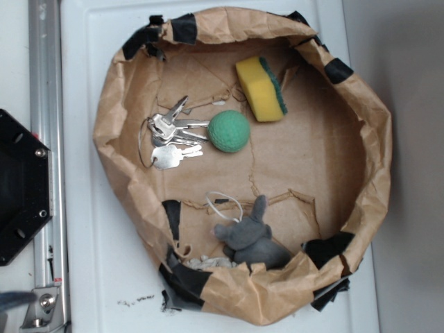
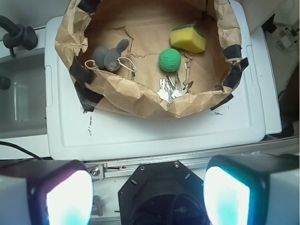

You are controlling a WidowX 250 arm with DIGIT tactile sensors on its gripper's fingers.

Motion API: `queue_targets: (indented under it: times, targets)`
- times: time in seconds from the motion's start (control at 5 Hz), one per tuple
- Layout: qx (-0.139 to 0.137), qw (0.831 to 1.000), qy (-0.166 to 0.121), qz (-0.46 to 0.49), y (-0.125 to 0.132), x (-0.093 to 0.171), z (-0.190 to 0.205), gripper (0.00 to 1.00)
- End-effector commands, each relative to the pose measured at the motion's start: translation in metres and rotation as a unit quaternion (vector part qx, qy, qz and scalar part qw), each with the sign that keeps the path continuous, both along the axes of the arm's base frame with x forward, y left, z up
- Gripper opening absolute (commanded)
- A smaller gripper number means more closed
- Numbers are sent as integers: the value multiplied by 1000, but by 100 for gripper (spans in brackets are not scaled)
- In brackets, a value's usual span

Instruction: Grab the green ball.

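One small round matte green ball [image 1: 229,131] with a dimpled skin sits roughly mid-floor of the crumpled brown paper nest [image 1: 374,139], and nothing is holding it yet. It looks free all round on top, but its neighbours are close. The bunch of silver metal keys on a wire ring [image 1: 170,135] lies right beside it, key tips pointing at the ball and practically touching it. The yellow foam sponge with the dark green scouring side [image 1: 261,89] is just beside it on the other side, with a narrow strip of paper between them. The little grey plush animal [image 1: 251,239] with its white string loop is well apart, tucked against the nest wall.

The gripper [image 2: 147,197] is way back, over the black robot base [image 2: 161,197], outside the nest entirely. In the wrist view its two fingers [image 2: 68,199] sit wide apart at the bottom corners, nothing between them.

What I'd worry about:
- It's a ball on wrinkly paper, so any off-centre touch probably sends it rolling, likely into the keys or sponge.
- A finger coming down on the key side could land on the keys and pinch them along with the ball, or stop short.
- The sponge's green side is a similar colour, so it's an easy wrong target.
- The nest walls stand tall and floppy with black tape patches [image 1: 183,28]; a low approach could snag the rim and drag everything on the white tray [image 1: 90,83].
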State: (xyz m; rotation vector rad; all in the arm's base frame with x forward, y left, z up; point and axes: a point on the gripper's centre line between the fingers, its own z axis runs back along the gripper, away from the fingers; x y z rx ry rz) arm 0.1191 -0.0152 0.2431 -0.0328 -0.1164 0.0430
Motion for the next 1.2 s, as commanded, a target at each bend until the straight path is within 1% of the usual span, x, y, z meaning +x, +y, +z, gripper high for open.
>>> queue_targets:
  times: [0.0,0.2,0.4,0.6,0.8,1.0]
  targets:
    - [0,1000,0,0,0,0,0,100]
    - [14,999,-14,38,16,50,-28,100]
    - [18,997,-62,48,19,94,-46,100]
    - [24,997,-47,60,32,132,-97,100]
    - [39,999,-6,34,33,136,-150,100]
    - [31,996,41,-67,35,139,-201,100]
